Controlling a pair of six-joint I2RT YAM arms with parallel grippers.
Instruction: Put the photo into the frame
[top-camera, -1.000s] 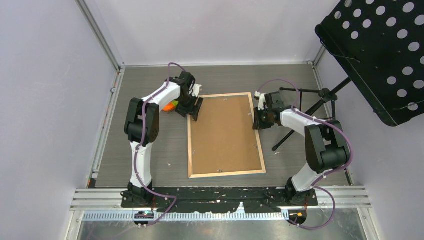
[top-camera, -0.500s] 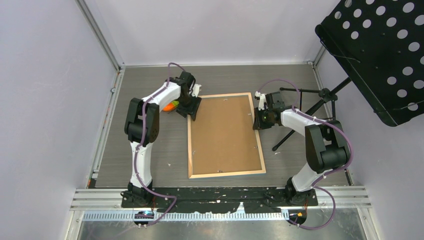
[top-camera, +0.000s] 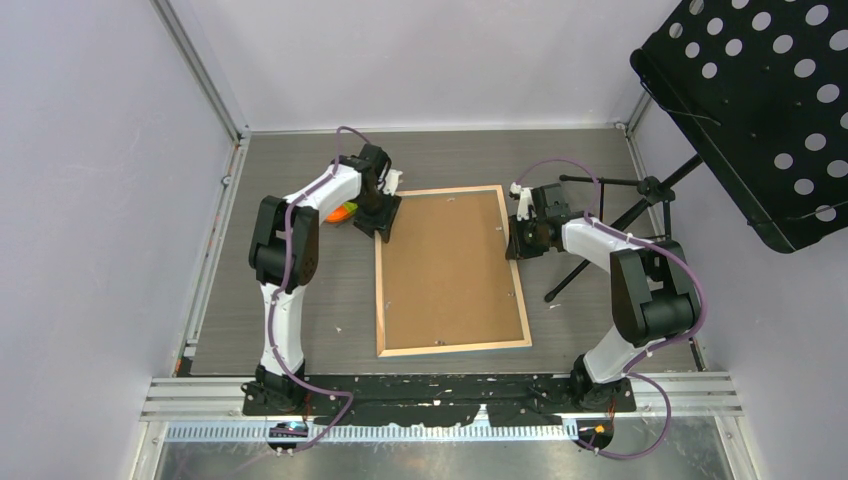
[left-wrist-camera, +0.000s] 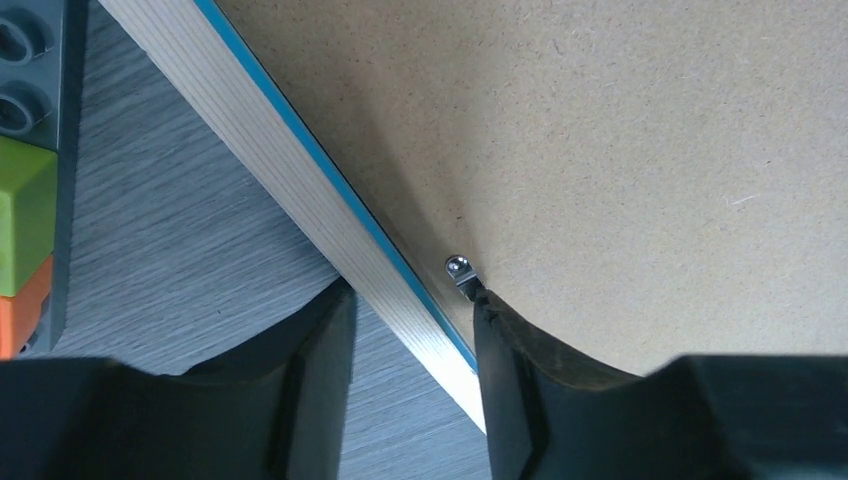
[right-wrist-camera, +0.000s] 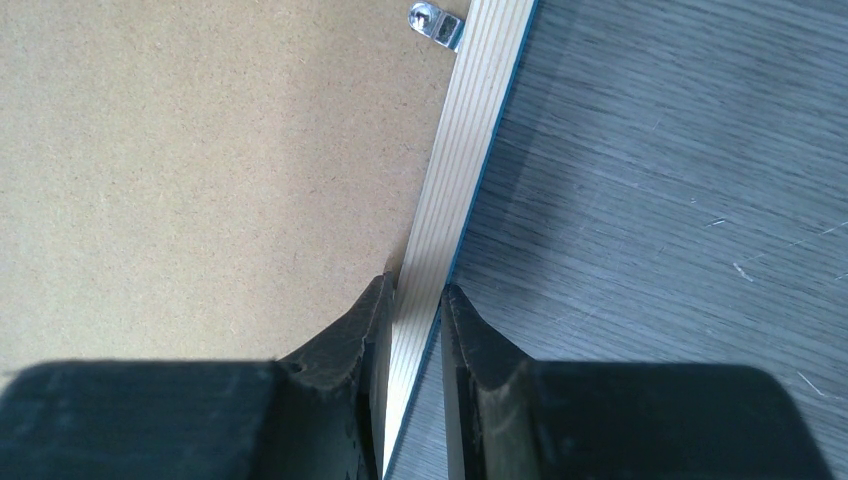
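Top view: frame (top-camera: 455, 347) flat, wood back up, in middle of table (top-camera: 340, 300), brown backing board (top-camera: 447, 265) inside; left gripper (top-camera: 383, 228) at its far-left corner, right gripper (top-camera: 512, 240) on right rail.
Left wrist: fingers astride left rail beside metal clip (left-wrist-camera: 460, 270); pinching or not, cannot tell.
Right wrist: fingers clamped on rail.

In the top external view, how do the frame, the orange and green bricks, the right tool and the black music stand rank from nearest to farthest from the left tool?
1. frame: its left rail lies under the left tool.
2. orange and green bricks: just left of it.
3. right tool: across the frame, on the right rail.
4. black music stand: far right corner.
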